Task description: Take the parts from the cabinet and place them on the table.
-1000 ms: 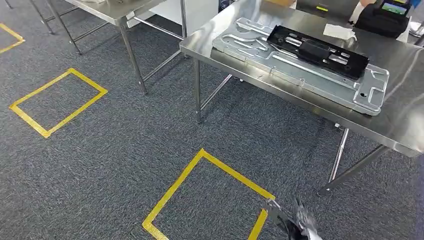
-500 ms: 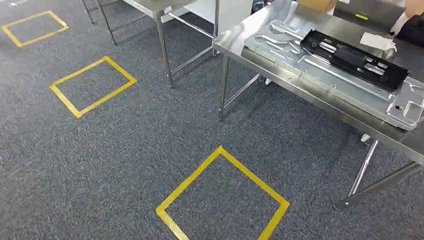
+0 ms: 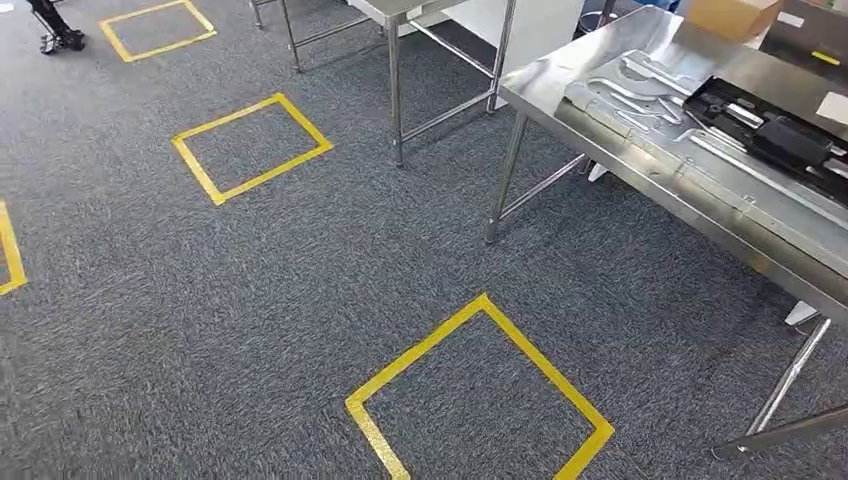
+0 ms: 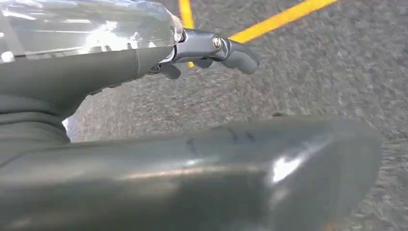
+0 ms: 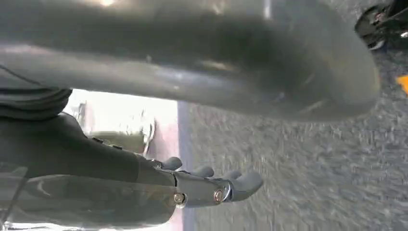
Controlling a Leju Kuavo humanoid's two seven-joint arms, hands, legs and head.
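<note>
A steel table [image 3: 540, 85] stands at the right of the head view. On it lies a large silver sheet-metal plate [image 3: 730, 175] with a black part [image 3: 780, 135] resting on top. My left hand [image 4: 144, 149] hangs over grey carpet with its fingers [image 4: 226, 48] stretched out and nothing in it. My right hand [image 5: 192, 72] also hangs over the carpet, fingers [image 5: 216, 187] straight and apart, holding nothing.
Yellow tape squares [image 3: 480, 305] [image 3: 250, 145] mark the grey carpet. A second steel table [image 3: 395, 12] stands at the back, its legs near the first table's corner. A cardboard box [image 3: 735, 15] sits on the far side of the first table. A dark stand foot [image 3: 50, 30] is at the far left.
The whole picture has shifted right: the camera has turned left, and the table with the parts now lies at the right edge. The hand seen at the bottom edge a second ago is out of frame.
</note>
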